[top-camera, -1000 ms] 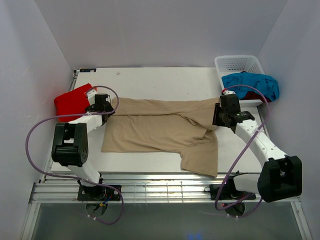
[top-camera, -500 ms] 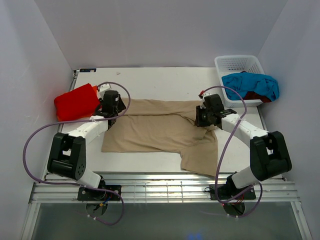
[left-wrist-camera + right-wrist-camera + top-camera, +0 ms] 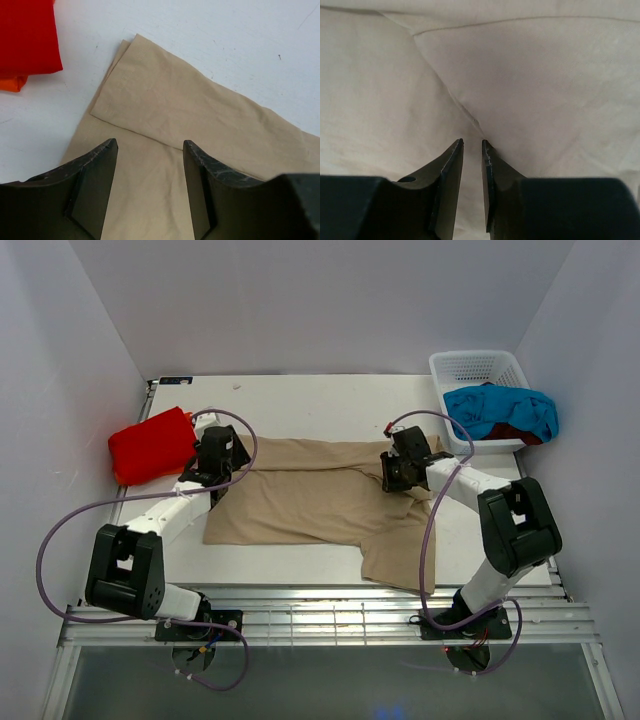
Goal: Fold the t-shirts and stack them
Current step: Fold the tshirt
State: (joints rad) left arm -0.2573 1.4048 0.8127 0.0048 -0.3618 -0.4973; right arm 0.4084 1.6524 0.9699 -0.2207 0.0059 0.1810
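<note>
As jaws move inward, tan t-shirt (image 3: 320, 505) narrows

A white table (image 3: 320, 405) (one small dark speck near its far edge) carries a white slatted basket (image 3: 478, 366) at its far right corner; metal rails (image 3: 320, 622) line its near edge.

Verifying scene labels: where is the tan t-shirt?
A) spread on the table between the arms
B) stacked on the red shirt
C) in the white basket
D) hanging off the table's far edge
A: the tan t-shirt lies spread flat on the white table.
</note>
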